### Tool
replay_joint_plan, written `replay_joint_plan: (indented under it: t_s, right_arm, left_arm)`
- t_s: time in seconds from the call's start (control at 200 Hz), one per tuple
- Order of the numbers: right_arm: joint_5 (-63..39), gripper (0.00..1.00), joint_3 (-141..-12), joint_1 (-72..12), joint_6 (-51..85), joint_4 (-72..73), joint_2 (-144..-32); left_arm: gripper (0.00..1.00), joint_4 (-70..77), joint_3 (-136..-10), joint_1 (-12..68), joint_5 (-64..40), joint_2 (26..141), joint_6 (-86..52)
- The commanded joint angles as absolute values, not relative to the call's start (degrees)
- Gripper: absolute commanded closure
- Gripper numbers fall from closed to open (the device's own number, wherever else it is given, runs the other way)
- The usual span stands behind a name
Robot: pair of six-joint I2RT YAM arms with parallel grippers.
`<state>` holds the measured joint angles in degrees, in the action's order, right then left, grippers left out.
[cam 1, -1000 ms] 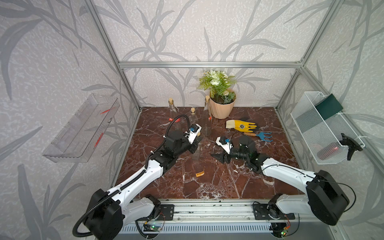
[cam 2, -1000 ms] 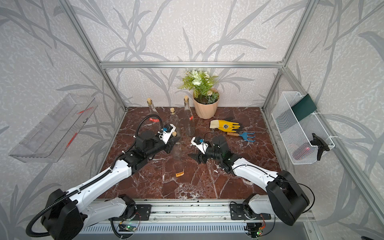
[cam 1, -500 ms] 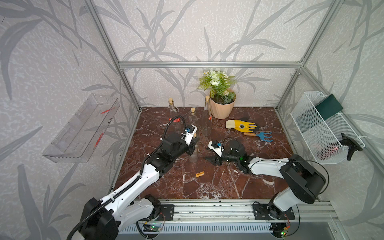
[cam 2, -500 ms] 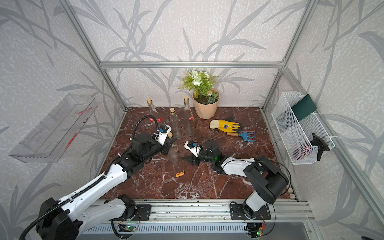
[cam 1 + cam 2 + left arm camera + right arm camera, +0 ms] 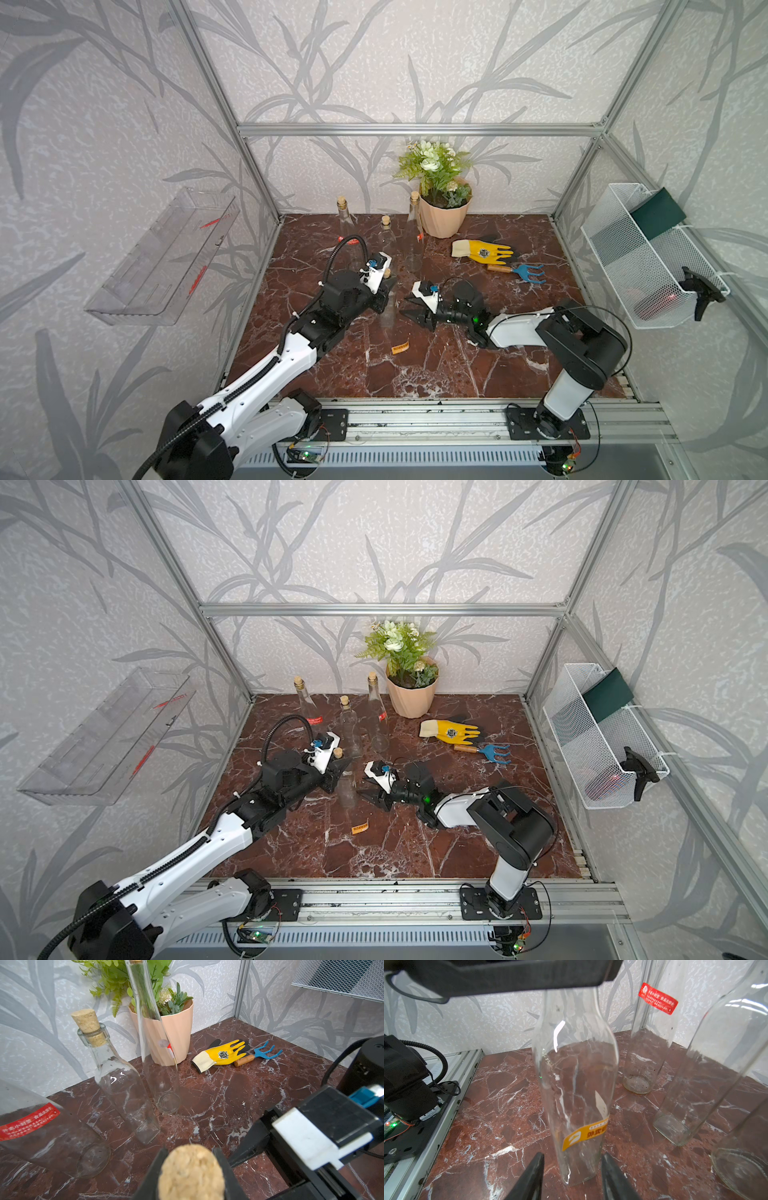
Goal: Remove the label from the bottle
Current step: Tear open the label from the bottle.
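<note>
Tabletop (image 5: 457,374) is red-brown marbled, walls (image 5: 415,62) leaf-patterned grey.

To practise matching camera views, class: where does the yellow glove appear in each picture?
A top view: yellow glove right of centre, near the plant pot.
A top view: the same spot, near the pot.
Left wrist view: between the pot and the blue rake, glove at.
Right wrist view: not in it.
Shared landmark: the blue rake lying beside the glove.
</note>
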<state>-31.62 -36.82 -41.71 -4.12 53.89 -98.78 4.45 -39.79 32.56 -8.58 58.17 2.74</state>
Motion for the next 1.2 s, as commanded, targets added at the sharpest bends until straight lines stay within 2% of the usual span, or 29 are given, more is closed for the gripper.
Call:
replay_joint_plan:
  t_s: [0.0,1.195]
  right_arm:
    - [-32.39,0.56,-38.08,-42.19,-2.94,56.6,-99.92]
    - [-32.39,0.68,-38.35,-42.63,-0.74,59.94,-102.11]
  left_arm:
    - [1.0,6.26,-38.72,32.93,-9.45,56.74,1.16]
    - [1.0,7.39,-36.05,33.57,-9.05,55.95,-1.21]
